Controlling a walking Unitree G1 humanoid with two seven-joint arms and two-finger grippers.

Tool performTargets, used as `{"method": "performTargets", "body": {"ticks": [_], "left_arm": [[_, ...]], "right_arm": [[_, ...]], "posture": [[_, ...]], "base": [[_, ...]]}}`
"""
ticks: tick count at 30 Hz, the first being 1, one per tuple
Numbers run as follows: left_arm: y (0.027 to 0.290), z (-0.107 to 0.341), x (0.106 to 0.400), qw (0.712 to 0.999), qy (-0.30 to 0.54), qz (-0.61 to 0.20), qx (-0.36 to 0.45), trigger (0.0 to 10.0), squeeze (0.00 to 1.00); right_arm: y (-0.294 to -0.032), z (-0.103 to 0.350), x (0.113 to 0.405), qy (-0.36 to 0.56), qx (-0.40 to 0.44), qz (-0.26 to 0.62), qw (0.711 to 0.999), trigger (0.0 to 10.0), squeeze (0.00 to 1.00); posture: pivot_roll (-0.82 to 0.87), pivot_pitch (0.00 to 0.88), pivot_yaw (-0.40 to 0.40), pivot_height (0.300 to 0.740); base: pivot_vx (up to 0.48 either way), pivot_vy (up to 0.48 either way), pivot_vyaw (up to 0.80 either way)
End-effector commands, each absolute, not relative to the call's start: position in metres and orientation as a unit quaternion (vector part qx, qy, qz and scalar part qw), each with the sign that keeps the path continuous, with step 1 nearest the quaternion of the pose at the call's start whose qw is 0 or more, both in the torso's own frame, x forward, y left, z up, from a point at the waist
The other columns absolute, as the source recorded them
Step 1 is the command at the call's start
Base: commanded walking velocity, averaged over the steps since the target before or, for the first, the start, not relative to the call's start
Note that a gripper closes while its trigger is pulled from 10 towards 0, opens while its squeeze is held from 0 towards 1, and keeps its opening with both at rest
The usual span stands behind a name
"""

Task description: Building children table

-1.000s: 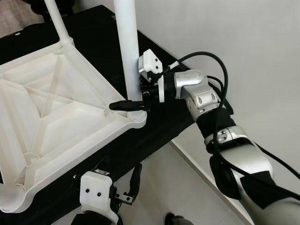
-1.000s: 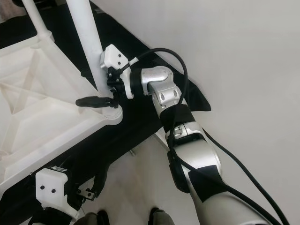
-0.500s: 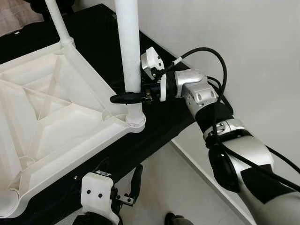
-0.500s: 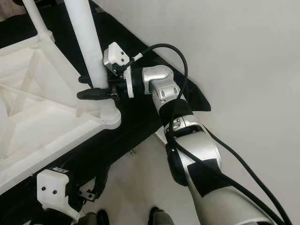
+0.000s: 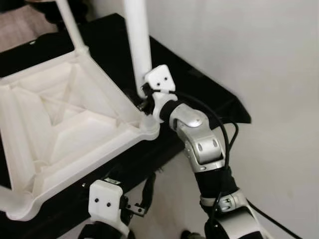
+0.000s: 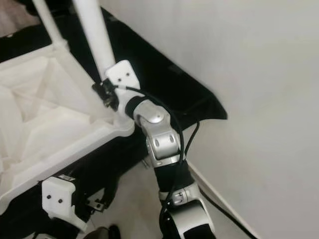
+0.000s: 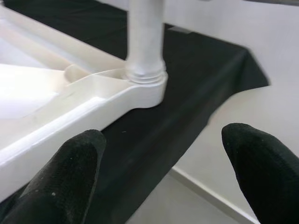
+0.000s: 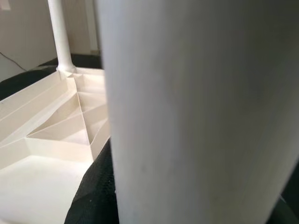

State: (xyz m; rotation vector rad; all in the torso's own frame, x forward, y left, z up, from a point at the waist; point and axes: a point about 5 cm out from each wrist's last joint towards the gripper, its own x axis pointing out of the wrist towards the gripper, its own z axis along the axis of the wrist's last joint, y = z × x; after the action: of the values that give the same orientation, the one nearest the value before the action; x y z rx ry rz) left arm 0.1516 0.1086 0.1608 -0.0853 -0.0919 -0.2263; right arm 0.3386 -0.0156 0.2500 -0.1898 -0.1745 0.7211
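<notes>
A white plastic children's table point(image 5: 65, 124) lies upside down on a black-covered surface point(image 5: 209, 94). Its near right corner socket point(image 5: 149, 127) holds an upright white leg point(image 5: 138, 45). A second leg point(image 5: 70, 27) stands at the far corner. My right gripper point(image 5: 143, 102) is shut on the near leg just above the socket. In the right wrist view the leg point(image 8: 196, 112) sits close up, with a black finger point(image 8: 93, 196) against it. My left gripper point(image 5: 142, 196) hangs open below the table's front edge, its fingers point(image 7: 70, 172) spread wide and pointing at the same socket point(image 7: 145, 86).
A white wall point(image 5: 259, 50) runs close along the right side of the black surface. Light floor point(image 5: 169, 209) lies below the surface's front edge, beside my right arm point(image 5: 199, 144).
My right wrist has turned around the near leg and the elbow has swung in under it, with the gripper staying at the leg's base. The head camera has shifted slightly.
</notes>
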Motion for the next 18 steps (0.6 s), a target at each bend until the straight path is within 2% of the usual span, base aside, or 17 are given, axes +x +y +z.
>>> {"method": "performTargets", "body": {"ticks": [1,5,6,7,8,9,10,12,14,16,17,18], "left_arm": [[0.108,0.155,0.153,0.992,-0.032,-0.115,-0.043,10.0,0.0],[0.108,0.155,0.153,0.992,-0.033,-0.114,-0.042,10.0,0.0],[0.108,0.155,0.154,0.993,-0.035,-0.109,-0.041,10.0,0.0],[0.108,0.155,0.154,0.993,-0.035,-0.109,-0.041,10.0,0.0],[0.109,0.155,0.155,0.993,-0.036,-0.105,-0.041,10.0,0.0],[0.109,0.155,0.155,0.993,-0.036,-0.105,-0.041,10.0,0.0],[0.109,0.155,0.156,0.993,-0.038,-0.102,-0.041,10.0,0.0],[0.11,0.156,0.157,0.993,-0.04,-0.103,-0.04,10.0,0.0],[0.11,0.156,0.158,0.993,-0.04,-0.103,-0.04,10.0,0.0],[0.109,0.156,0.158,0.993,-0.041,-0.104,-0.041,10.0,0.0],[0.109,0.156,0.157,0.993,-0.041,-0.104,-0.041,10.0,0.0],[0.109,0.156,0.157,0.993,-0.041,-0.104,-0.041,10.0,0.0]], "right_arm": [[0.012,0.192,0.327,0.009,-0.04,0.372,0.927,0.0,0.0],[0.014,0.192,0.329,0.007,-0.04,0.376,0.926,0.0,0.0],[0.013,0.198,0.332,0.0,-0.038,0.376,0.926,3.6,0.0],[0.013,0.198,0.332,0.0,-0.038,0.376,0.926,3.6,0.0],[0.011,0.21,0.332,-0.018,-0.027,0.392,0.919,10.0,0.16],[0.011,0.21,0.332,-0.018,-0.027,0.392,0.919,10.0,0.16],[0.008,0.221,0.331,-0.032,-0.016,0.419,0.907,10.0,1.0],[0.002,0.244,0.329,-0.066,-0.006,0.492,0.868,10.0,1.0],[0.0,0.249,0.328,-0.075,-0.007,0.51,0.857,10.0,1.0],[-0.01,0.258,0.33,-0.094,-0.025,0.58,0.809,10.0,1.0],[-0.017,0.263,0.332,-0.106,-0.052,0.614,0.78,10.0,0.97],[-0.017,0.263,0.332,-0.106,-0.052,0.614,0.78,10.0,0.97]], "posture": [[0.0,0.248,-0.011,0.74],[0.0,0.248,-0.011,0.74],[0.01,0.244,-0.02,0.74],[0.01,0.244,-0.02,0.74],[0.0,0.241,-0.021,0.74],[0.0,0.241,-0.021,0.74],[0.0,0.239,-0.025,0.74],[0.0,0.238,-0.025,0.74],[0.0,0.238,-0.025,0.74],[0.0,0.239,-0.024,0.74],[0.0,0.245,-0.023,0.74],[0.0,0.245,-0.023,0.74]], "base": [[0.0,0.0,0.0],[0.0,0.0,0.0],[0.0,0.0,0.0],[0.0,0.0,0.0],[0.0,0.0,0.0],[0.0,0.0,0.0],[0.0,0.0,0.0],[0.0,0.0,0.0],[0.0,0.0,0.0],[0.0,0.0,0.0],[0.0,0.0,0.0],[0.0,0.0,0.0]]}}
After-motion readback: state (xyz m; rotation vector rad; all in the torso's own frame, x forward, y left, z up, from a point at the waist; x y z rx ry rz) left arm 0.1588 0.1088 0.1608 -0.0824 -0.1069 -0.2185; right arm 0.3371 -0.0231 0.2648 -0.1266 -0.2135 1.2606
